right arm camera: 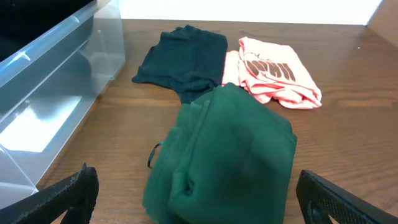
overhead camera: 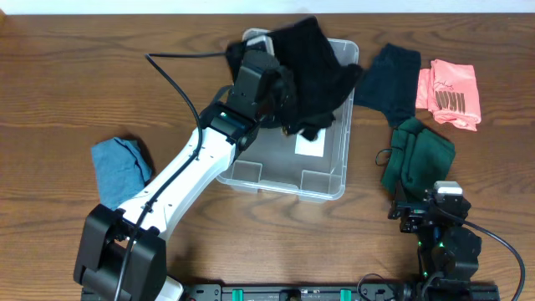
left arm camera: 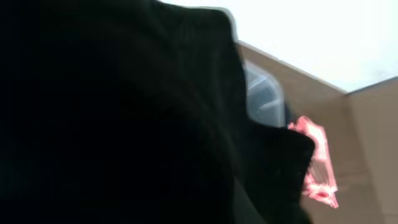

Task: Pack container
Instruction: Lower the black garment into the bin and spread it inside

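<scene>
At table [overhead camera: 67, 84], 1 container [overhead camera: 284, 180], 1 black garment [overhead camera: 313, 58], 4 coloured garments [overhead camera: 416, 155]

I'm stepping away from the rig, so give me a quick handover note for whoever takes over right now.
Left gripper: shut on the black garment, over the far end of the container.
Right gripper: open, empty, facing the green garment.
Done: black garment lifted, not released.
To do: green garment, dark teal garment, pink garment lie right of the container; blue cloth lies left.
</scene>
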